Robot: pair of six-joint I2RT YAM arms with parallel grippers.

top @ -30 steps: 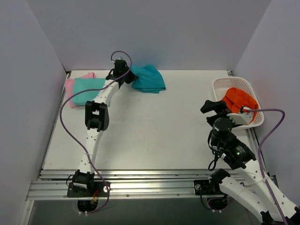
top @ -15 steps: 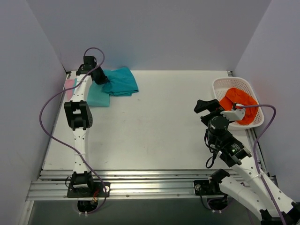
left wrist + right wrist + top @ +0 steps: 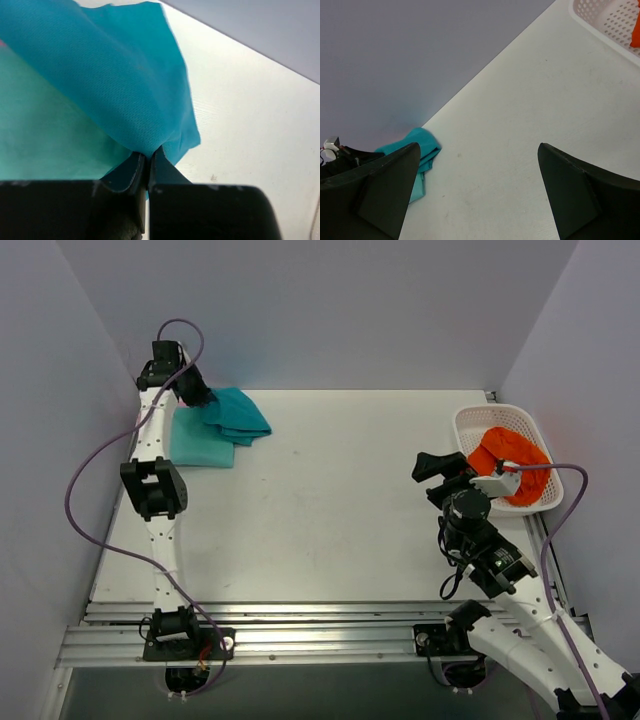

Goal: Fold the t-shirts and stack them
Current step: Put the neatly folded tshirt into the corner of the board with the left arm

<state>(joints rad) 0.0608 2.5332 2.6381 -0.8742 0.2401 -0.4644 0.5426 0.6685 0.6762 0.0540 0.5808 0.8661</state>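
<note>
The white table [image 3: 330, 510] carries a white plastic basket [image 3: 462, 430] at its right edge. Far across the table from the basket, in the back left corner, a folded mint shirt [image 3: 200, 445] lies flat on the top. A teal shirt [image 3: 240, 415] overlaps the mint one's side nearer the basket, bunched, its edge over bare tabletop.

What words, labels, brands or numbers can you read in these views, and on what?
None readable. No print or tag shows on the deep teal t-shirt, the aqua-mint t-shirt, the orange cloth or the white basket.
The left arm and right arm show no legible marks at this size.
</note>
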